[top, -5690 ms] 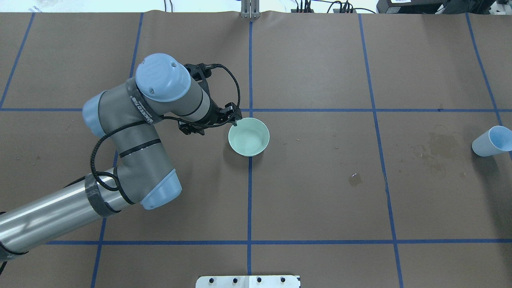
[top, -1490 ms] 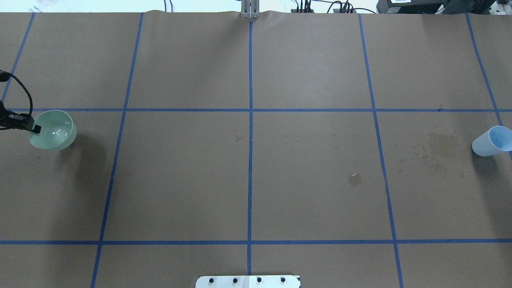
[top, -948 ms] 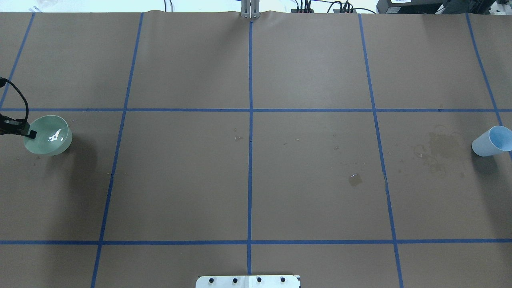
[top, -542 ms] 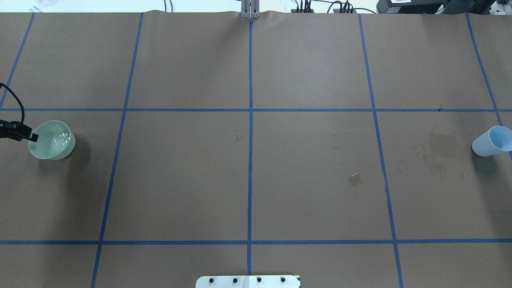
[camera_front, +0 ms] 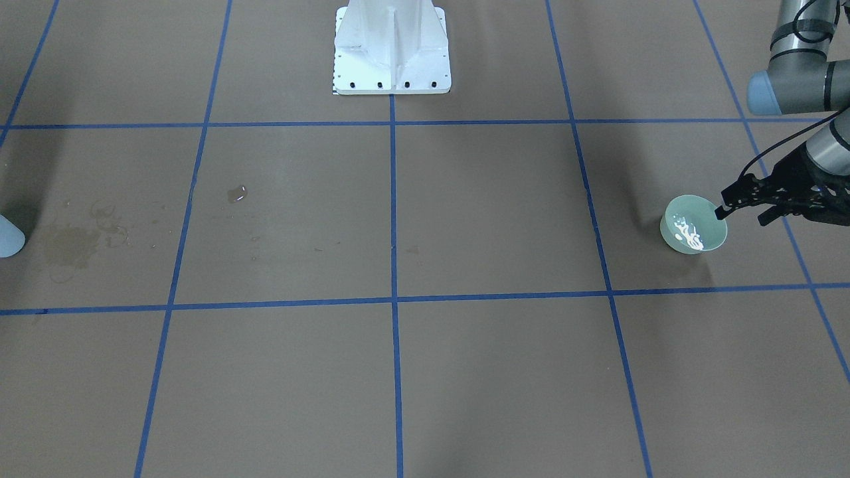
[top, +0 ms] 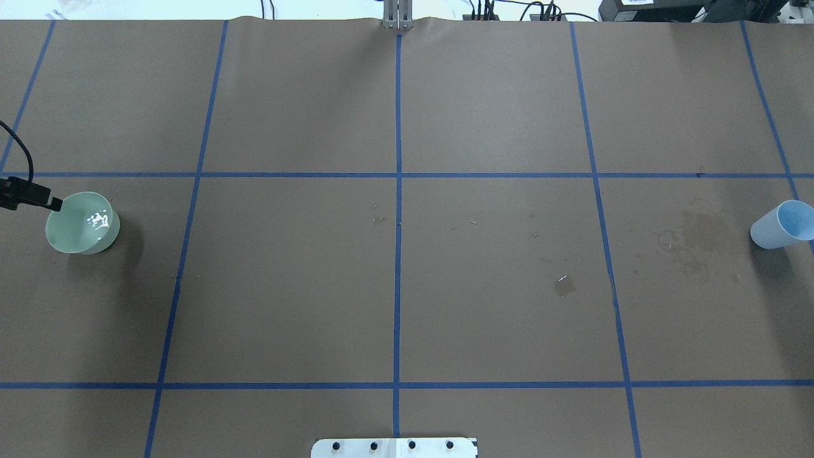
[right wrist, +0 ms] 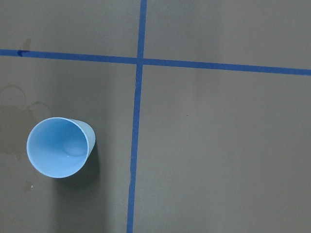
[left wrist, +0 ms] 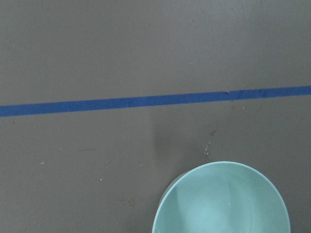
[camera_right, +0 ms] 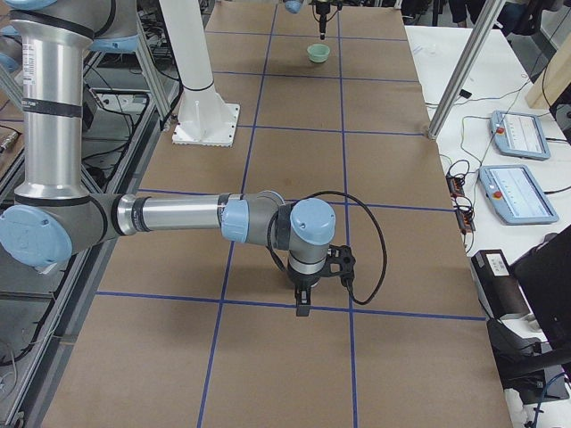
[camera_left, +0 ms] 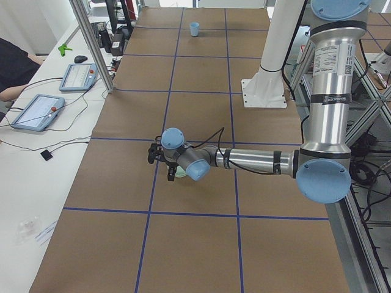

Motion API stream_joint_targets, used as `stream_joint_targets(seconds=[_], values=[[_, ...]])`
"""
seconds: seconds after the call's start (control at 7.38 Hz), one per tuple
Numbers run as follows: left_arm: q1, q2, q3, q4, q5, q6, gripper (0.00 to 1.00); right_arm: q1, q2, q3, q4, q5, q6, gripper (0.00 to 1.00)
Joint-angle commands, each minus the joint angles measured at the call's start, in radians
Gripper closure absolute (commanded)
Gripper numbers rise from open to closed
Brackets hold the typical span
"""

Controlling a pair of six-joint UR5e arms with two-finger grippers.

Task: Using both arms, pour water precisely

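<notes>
Matt brown paper [top: 496, 102] covers the table [top: 286, 318], lined with blue tape [top: 398, 286]; the pale green bowl [top: 60, 232] looks smooth and glossy, its water [top: 97, 220] glinting, the left arm [camera_left: 327, 91] brushed metal.

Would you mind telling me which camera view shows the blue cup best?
The right wrist-mounted view: the blue cup is whole, close, its inside visible. Overhead clips it at the edge; front-facing shows a sliver; exterior left, tiny and far.

My left arm [camera_front: 797, 86] shows at three o'clock, jaws at the two o'clock rim of the green bowl [camera_front: 709, 229] on the brown counter [camera_front: 465, 219], water [camera_front: 687, 231] glinting white inside it, and the white pedestal [camera_front: 392, 46] stands at twelve o'clock.
</notes>
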Motion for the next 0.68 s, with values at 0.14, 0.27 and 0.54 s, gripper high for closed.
stream_joint_targets(seconds=[0.14,0.27,0.54], values=[[-0.148,-0.056,-0.205,0.556,0.048,0.415,0.00,0.000,-0.001,-0.006,0.020,0.018,0.003,0.00],[-0.230,-0.126,-0.207,0.732,0.050,0.575,0.00,0.000,-0.001,-0.002,0.020,0.018,0.001,0.00],[-0.359,-0.200,-0.190,0.946,0.036,0.742,0.00,0.000,0.003,0.001,0.022,0.039,0.001,0.00]])
